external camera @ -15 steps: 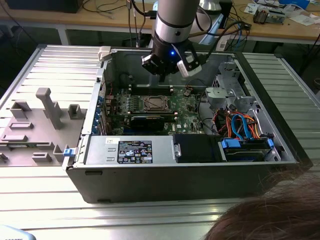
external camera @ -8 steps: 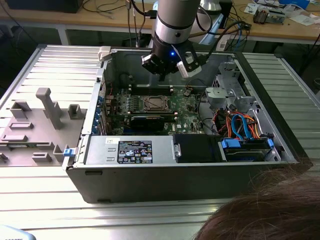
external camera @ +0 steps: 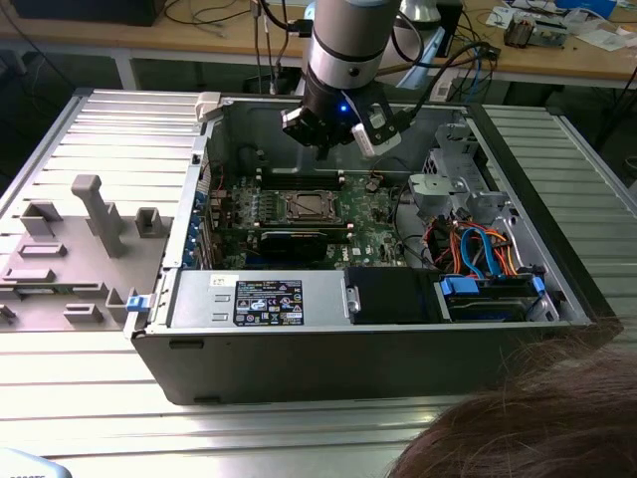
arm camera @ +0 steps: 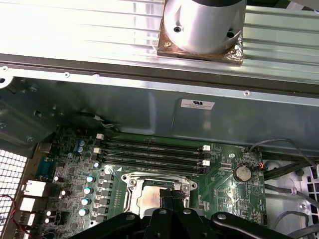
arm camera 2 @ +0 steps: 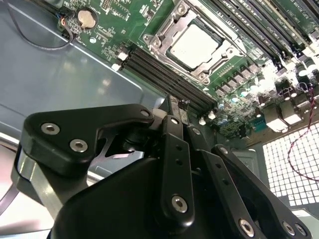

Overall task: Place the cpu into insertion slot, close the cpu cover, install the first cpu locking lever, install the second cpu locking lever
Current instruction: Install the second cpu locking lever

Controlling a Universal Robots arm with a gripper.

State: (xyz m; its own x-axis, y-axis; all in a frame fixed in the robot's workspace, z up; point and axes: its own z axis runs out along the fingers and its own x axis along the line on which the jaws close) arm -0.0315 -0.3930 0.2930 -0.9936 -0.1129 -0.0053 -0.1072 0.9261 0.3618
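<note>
The cpu (arm camera 2: 194,46) lies flat in the insertion slot (arm camera 2: 155,42) on the green board, silvery top up; it shows too in the exterior view (external camera: 307,206) and the first wrist view (arm camera: 148,198). The cpu cover (arm camera 2: 220,51) lies down around the chip as a thin metal frame. My gripper (arm camera 2: 175,105) hangs above the board with its black fingers together and nothing between them. In the exterior view my gripper (external camera: 323,152) is over the case's far side, above and just behind the socket. In the first wrist view the fingertips (arm camera: 168,193) overlap the socket's near edge.
Long black memory slots (arm camera 2: 164,74) flank the socket, and a coin battery (arm camera 2: 86,18) sits nearby. The open case's walls (external camera: 209,159) ring the board. A drive cage with orange and blue cables (external camera: 478,249) is at the exterior view's right. A person's hair (external camera: 528,428) shows in front.
</note>
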